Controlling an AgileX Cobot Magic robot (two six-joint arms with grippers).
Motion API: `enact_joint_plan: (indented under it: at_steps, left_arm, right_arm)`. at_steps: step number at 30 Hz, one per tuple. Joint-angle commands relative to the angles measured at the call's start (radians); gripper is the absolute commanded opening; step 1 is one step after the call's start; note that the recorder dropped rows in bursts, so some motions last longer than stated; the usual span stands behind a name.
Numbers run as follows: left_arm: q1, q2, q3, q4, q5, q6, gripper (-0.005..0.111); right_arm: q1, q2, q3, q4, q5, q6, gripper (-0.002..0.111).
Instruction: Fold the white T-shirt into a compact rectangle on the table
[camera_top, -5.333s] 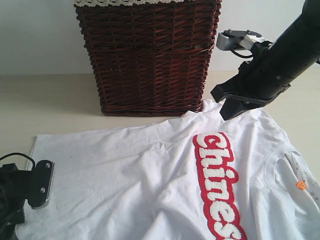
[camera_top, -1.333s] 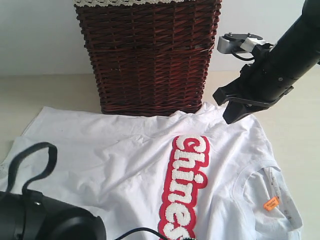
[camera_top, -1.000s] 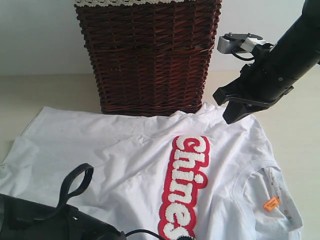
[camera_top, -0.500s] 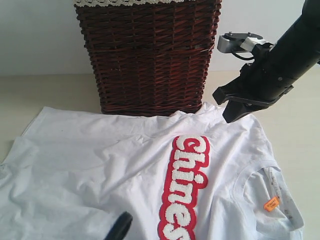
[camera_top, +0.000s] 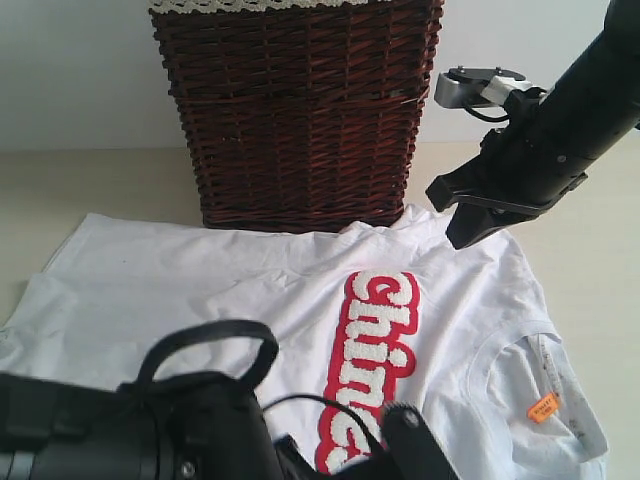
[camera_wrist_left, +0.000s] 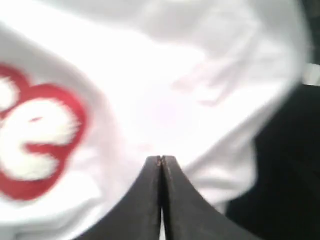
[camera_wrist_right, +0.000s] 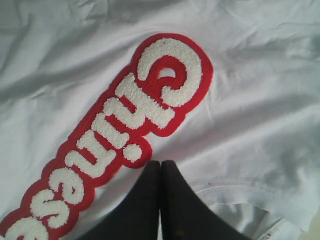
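The white T-shirt (camera_top: 250, 290) lies spread face up on the beige table (camera_top: 90, 190), its red-outlined fuzzy lettering (camera_top: 375, 340) running toward the front and the orange tag (camera_top: 542, 407) at the collar on the right. My left arm (camera_top: 150, 430) fills the front left and covers the shirt's lower part. Its gripper (camera_wrist_left: 161, 159) is shut, with nothing seen between the jaws, close over blurred white cloth (camera_wrist_left: 165, 75) beside a letter (camera_wrist_left: 35, 130). My right gripper (camera_top: 468, 228) hangs shut above the shirt's far right sleeve, and its wrist view has it (camera_wrist_right: 160, 162) over the lettering (camera_wrist_right: 125, 125).
A tall dark wicker basket (camera_top: 300, 110) with a lace-trimmed liner (camera_top: 260, 5) stands at the back, touching the shirt's far edge. Bare table (camera_top: 600, 250) lies to the right of the shirt. A black area (camera_wrist_left: 290, 175) borders the cloth in the left wrist view.
The shirt has slid left and turned since the earliest frame. My left arm dropped almost out of the exterior view, then rose back across the front. The right arm stayed still.
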Motion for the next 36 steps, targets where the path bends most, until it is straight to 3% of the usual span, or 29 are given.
enact_joint_plan:
  at_steps: [1, 7, 17, 22, 24, 30, 36]
  left_arm:
    - [0.067, 0.032, 0.018, 0.141, -0.015, -0.213, 0.000]
    - [-0.012, 0.092, 0.018, 0.125, -0.092, -0.196, 0.000]
    - [-0.086, 0.166, 0.007, 0.017, -0.060, -0.182, 0.000]
    - [-0.092, 0.129, -0.053, -0.146, -0.009, 0.011, 0.000]
    - [-0.092, 0.106, -0.067, -0.145, 0.031, 0.047, 0.000]
    - [0.004, -0.043, -0.040, -0.129, 0.042, 0.047, 0.000]
    - [0.216, -0.190, -0.001, -0.042, 0.107, 0.000, 0.000]
  right_arm:
    - [0.000, -0.010, 0.003, -0.002, -0.005, -0.009, 0.000]
    - [0.000, -0.010, 0.003, -0.002, -0.017, -0.009, 0.000]
    - [0.000, -0.010, 0.003, -0.002, -0.030, -0.009, 0.000]
    - [0.000, -0.010, 0.003, -0.002, -0.032, -0.009, 0.000]
    - [0.000, -0.010, 0.003, -0.002, -0.028, -0.009, 0.000]
    - [0.000, 0.015, 0.027, -0.117, -0.051, 0.003, 0.000]
    - [0.000, 0.127, 0.062, -0.228, -0.119, 0.123, 0.000]
